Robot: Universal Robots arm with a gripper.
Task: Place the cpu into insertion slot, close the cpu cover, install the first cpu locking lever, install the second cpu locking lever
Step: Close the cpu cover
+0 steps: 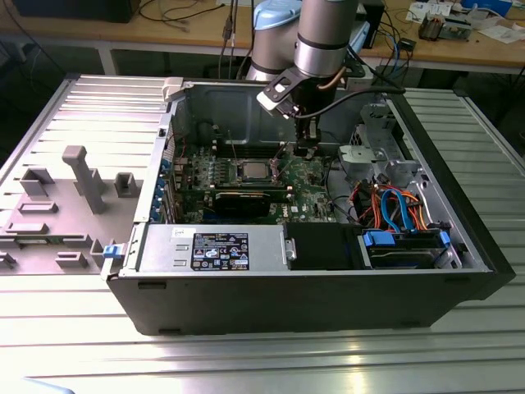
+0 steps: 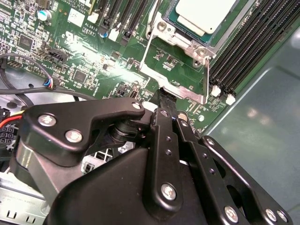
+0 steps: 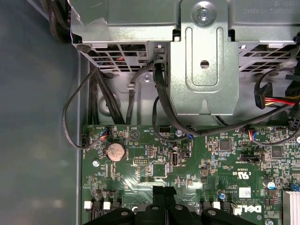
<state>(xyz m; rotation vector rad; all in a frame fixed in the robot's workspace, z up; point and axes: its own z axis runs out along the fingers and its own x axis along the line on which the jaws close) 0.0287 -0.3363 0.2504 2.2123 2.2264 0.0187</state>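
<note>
Silver-grey cpu [image 1: 253,171] lies flat in the insertion slot [image 1: 236,172], framed by the cpu cover [image 2: 185,44]. Just beside the slot, toward the exterior view's right, the gripper [image 2: 166,95] hangs with its fingers pressed together. Its tips sit at the wire lever [image 2: 187,91] skirting the slot's corner.

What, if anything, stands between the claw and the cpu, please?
Only a wire lever: in the second wrist view it crosses just ahead of the claw, and the cpu lies beyond it. Nothing else visible stands between them.
</note>
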